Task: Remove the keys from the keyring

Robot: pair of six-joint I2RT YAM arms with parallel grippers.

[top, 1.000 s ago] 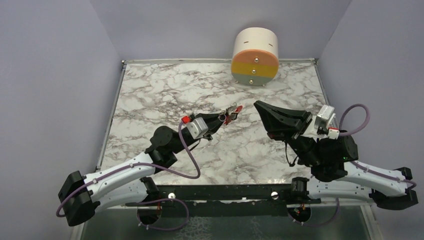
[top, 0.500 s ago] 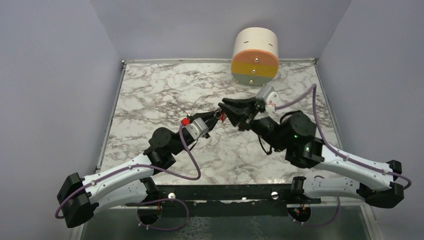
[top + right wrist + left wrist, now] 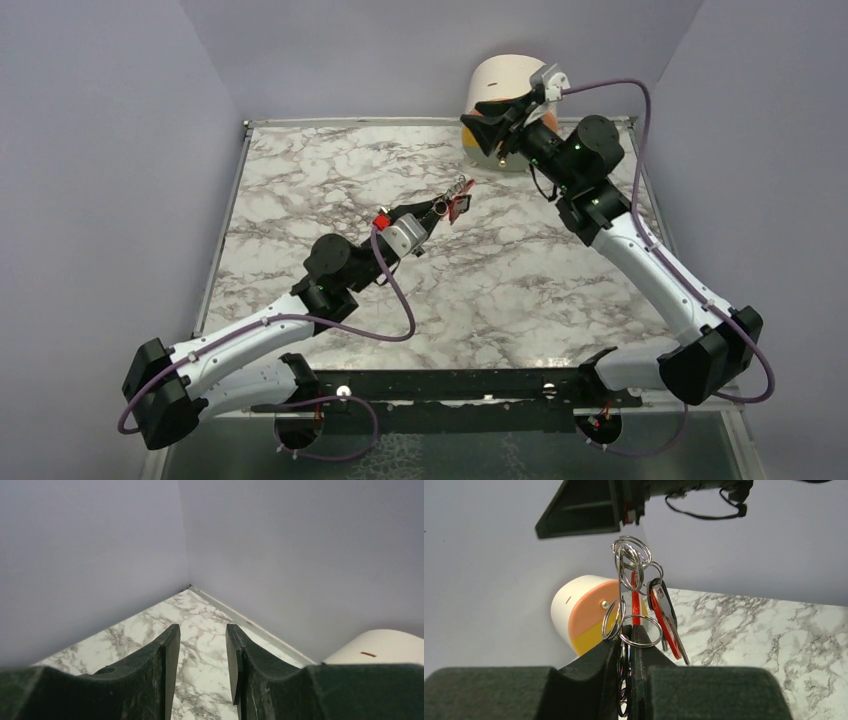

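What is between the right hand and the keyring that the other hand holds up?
Nothing: in the top view only bare marble table shows between the open right hand and the keyring pinched in the left hand.

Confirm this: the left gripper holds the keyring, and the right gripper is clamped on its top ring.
Wrong about the right gripper: it grips nothing, its jaws stand apart and empty, as the right wrist view shows. The left gripper does hold the keyring.
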